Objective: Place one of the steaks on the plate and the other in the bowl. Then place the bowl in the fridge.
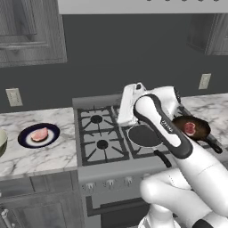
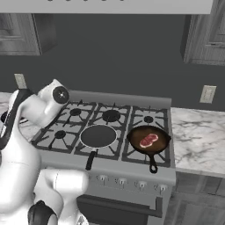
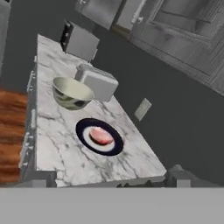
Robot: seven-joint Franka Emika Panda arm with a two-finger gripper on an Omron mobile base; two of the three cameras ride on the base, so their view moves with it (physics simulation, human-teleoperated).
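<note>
The pale pink steak [image 1: 39, 134] [image 3: 101, 135] lies on the dark-rimmed plate [image 1: 24, 139] [image 3: 83, 131], which sits on the marble counter left of the stove. The cream-green bowl [image 3: 72, 92] stands empty just beyond the plate; its edge shows at the far left [image 1: 1, 142]. The darker marbled steak [image 1: 190, 128] [image 2: 148, 140] lies in a black frying pan [image 1: 200, 124] [image 2: 136, 136] on the stove's right side. My gripper [image 1: 124, 119] hangs over the stove, open and holding nothing, aimed left toward the plate. The fridge is out of view.
A second round black pan [image 1: 143, 136] [image 2: 98, 136] sits on the stove's front middle burner, below the arm. Two grey boxes [image 3: 98, 83] [image 3: 81, 41] stand on the counter beyond the bowl. Wall outlets [image 1: 14, 96] [image 2: 207, 93] flank the stove.
</note>
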